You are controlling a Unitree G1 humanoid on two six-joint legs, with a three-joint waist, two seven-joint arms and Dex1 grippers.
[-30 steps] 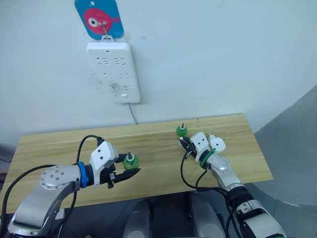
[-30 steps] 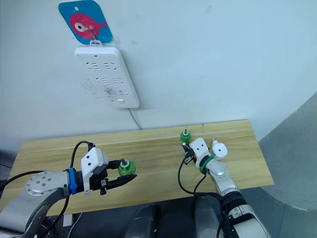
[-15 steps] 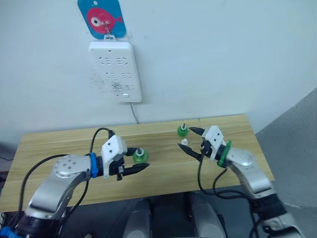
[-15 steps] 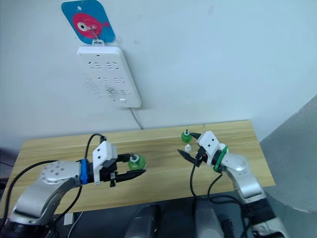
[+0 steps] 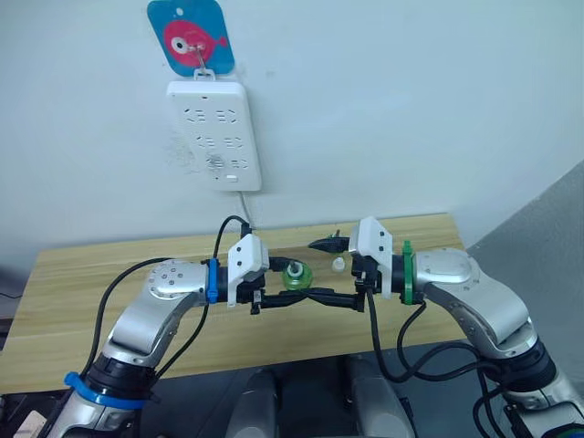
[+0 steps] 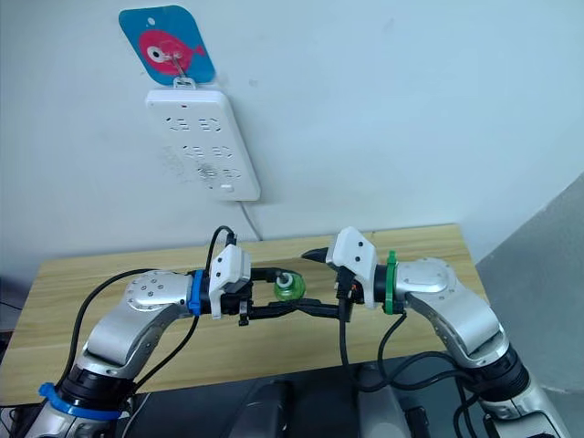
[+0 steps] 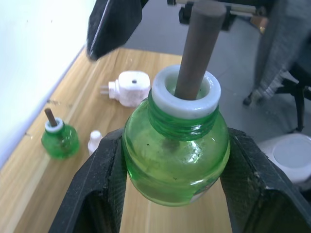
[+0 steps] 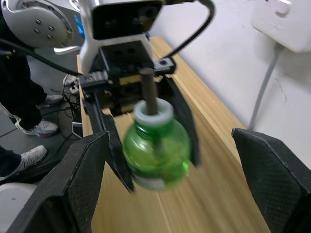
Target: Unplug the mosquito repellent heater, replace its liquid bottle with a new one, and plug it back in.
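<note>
While the heater (image 7: 127, 88) lies unplugged on the table (image 5: 82, 274), the left gripper (image 5: 294, 286) pinches a green bottle (image 5: 295, 276) upright, wick up (apparently the replacement). The right gripper (image 5: 333, 271) faces it just beside, fingers spread, nearer than the heater.

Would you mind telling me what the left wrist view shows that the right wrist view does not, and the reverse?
Left wrist alone: the heater lying on the table, a second green bottle standing there, and a small white cap. Right wrist alone: the power strip on the wall with its cord, and the open right claw. Both: the green bottle with its wick, gripped in the left claw.
</note>
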